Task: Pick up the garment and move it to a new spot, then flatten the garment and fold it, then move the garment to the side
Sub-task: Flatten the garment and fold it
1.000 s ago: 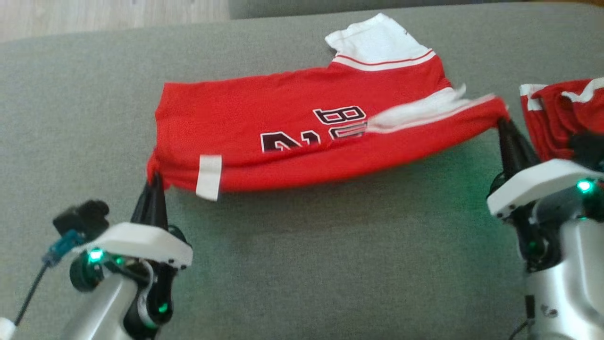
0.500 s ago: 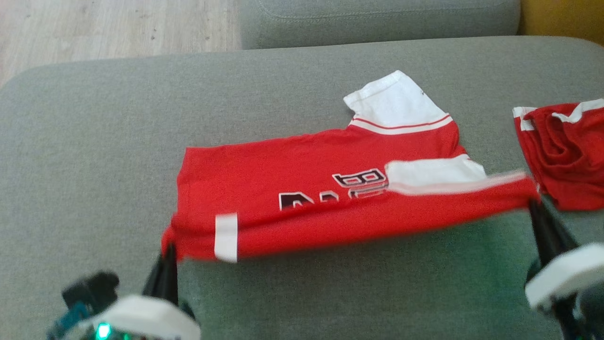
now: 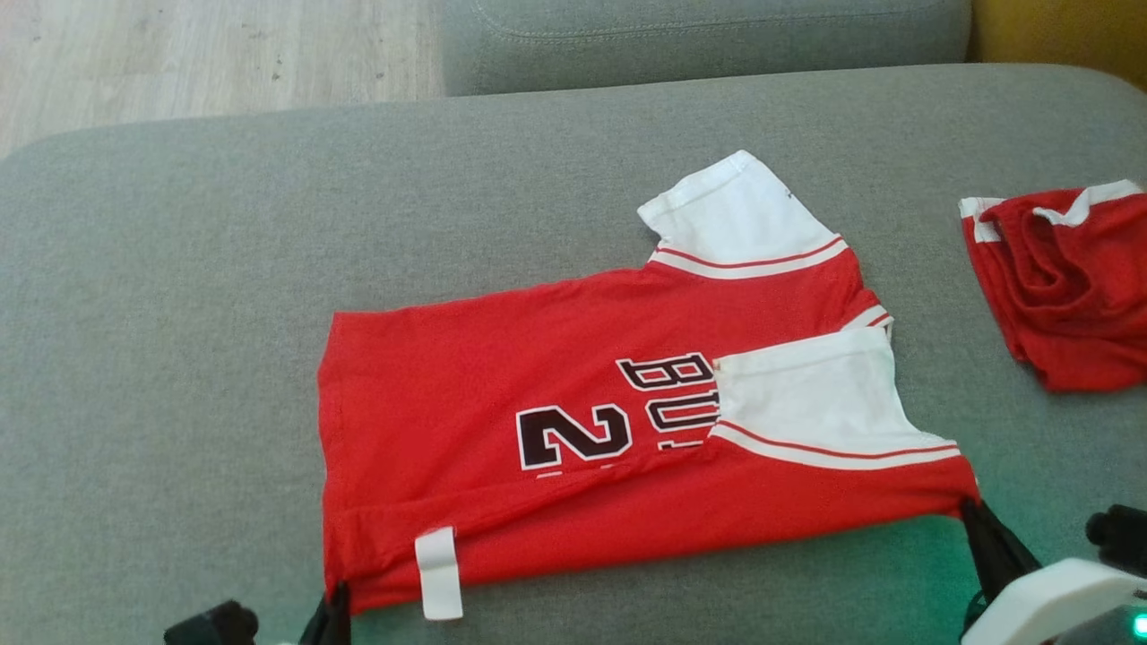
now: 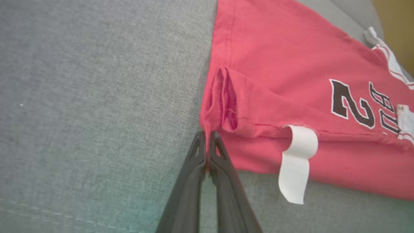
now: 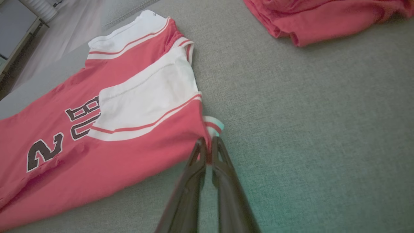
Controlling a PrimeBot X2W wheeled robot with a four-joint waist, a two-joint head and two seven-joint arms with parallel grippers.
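We pinch the shirt (image 3: 573, 430) at bottom-frame corners: left gripper (image 4: 207, 142) and right gripper (image 5: 207, 147) both clamped on it

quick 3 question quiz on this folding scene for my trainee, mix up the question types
1. True or false: the left fingers and right fingers are both shut on near corners of the red jersey.
2. The crumpled red garment lies: a) on the jersey, b) apart from it, on the robot's right, c) under the jersey.
3. Which digit shows whole on the jersey?
Key: 1 true; 2 b; 3 the digit 2.
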